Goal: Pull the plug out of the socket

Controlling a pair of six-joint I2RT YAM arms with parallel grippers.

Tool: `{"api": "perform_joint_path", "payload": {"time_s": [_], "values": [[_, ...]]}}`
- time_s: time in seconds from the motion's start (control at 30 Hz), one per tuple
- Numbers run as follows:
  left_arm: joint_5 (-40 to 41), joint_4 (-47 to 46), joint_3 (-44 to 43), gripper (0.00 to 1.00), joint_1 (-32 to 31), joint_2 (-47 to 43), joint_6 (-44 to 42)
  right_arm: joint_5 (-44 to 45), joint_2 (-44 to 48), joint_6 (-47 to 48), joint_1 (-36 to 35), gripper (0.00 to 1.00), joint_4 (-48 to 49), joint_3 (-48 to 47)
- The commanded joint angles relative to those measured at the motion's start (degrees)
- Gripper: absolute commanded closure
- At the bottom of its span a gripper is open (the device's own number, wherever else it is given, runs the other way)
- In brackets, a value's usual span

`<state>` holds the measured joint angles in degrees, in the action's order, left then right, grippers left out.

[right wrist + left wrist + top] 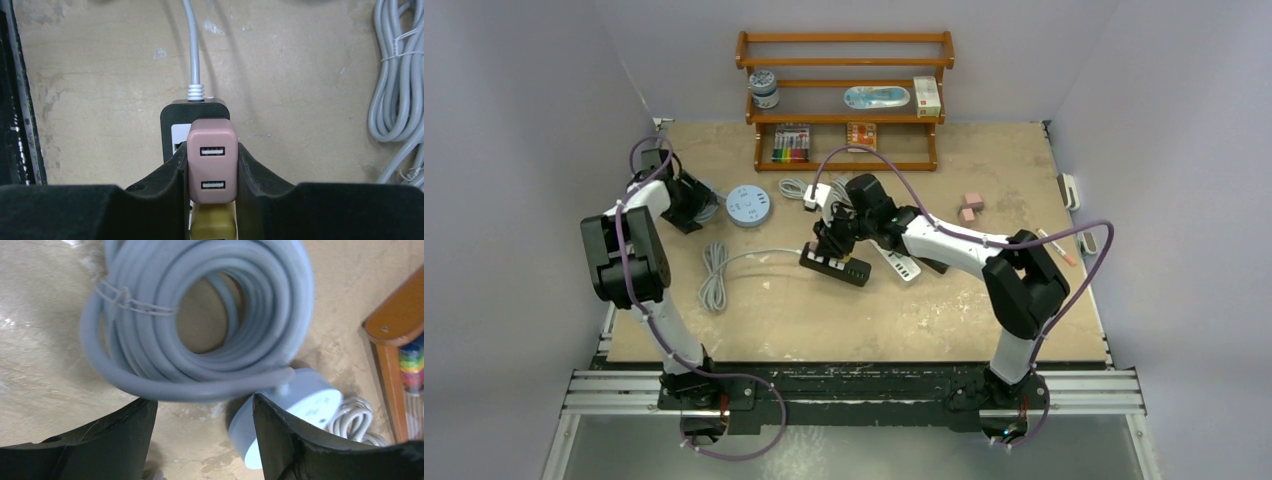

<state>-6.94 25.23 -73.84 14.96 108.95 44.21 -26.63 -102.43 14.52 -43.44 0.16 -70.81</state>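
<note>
A black power strip (836, 266) is raised off the middle of the table, with a grey cord running left. In the right wrist view its end (172, 117) shows under a pink USB plug (212, 161) with two ports; a yellow plug (214, 223) sits just behind it. My right gripper (212, 170) is shut on the pink plug, one finger on each side, above the strip (829, 243). My left gripper (205, 440) is open and empty at the far left (686, 205), just above a coiled grey cable (200, 320) and beside a round pale-blue socket hub (300, 405).
A wooden rack (844, 95) with small items stands at the back. A round hub (748, 206), a white cord bundle (796, 187), a white power strip (902, 264), a grey cable bundle (713, 276) and pink blocks (970, 206) lie around.
</note>
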Motion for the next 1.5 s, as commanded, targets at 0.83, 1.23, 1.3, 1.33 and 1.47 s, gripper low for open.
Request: {"api": "perform_joint_path", "payload": {"time_s": [0.83,1.23,1.3,1.33,1.47], "values": [[-14.0,-7.0,18.7,0.25,-10.7,-55.8,-12.7,6.6,-5.5,-24.0,0.5,1.0,18.3,-15.3],[-20.8,-10.3,27.9,0.24,-13.9,-55.4,-8.7,7.4,-6.8,-26.8,0.5,1.0,19.1,-16.2],[-23.4,-11.7,28.8,0.24,-14.0,-54.6,-7.8,7.2,-7.3,-27.4,0.5,1.0,19.1,-16.8],[-24.1,-12.1,29.5,0.24,-14.1,-54.2,-7.2,7.2,-7.5,-27.6,0.5,1.0,18.9,-16.9],[-24.7,-14.9,33.7,0.24,-14.6,-53.0,-3.9,7.7,-8.2,-27.8,0.5,1.0,18.8,-17.7]]}}
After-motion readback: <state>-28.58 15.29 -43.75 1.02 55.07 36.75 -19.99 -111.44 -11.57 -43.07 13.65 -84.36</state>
